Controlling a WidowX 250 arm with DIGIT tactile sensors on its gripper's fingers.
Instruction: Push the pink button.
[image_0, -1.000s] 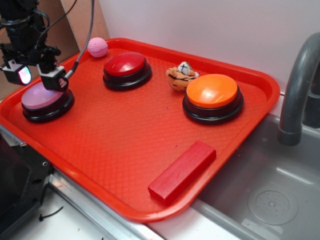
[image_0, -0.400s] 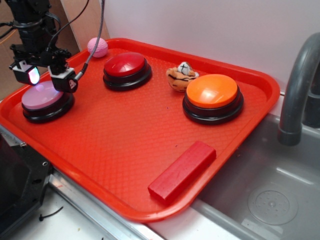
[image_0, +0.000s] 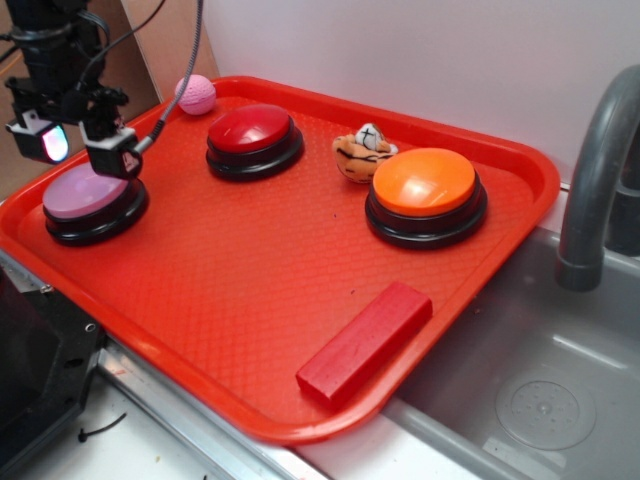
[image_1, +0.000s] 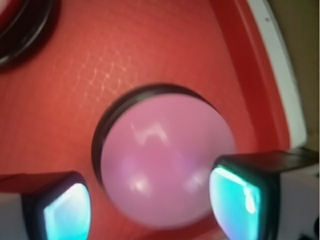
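Overhead, my gripper (image_0: 78, 148) hangs with fingers spread just above the pink button (image_0: 90, 192) at the red tray's (image_0: 250, 280) left corner.

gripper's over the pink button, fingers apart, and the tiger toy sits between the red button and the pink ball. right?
Not quite. The gripper is above the pink button with its fingers apart, but the tiger toy sits between the red button and the orange button, not the pink ball, which is at the tray's far corner. The exterior view shows this.
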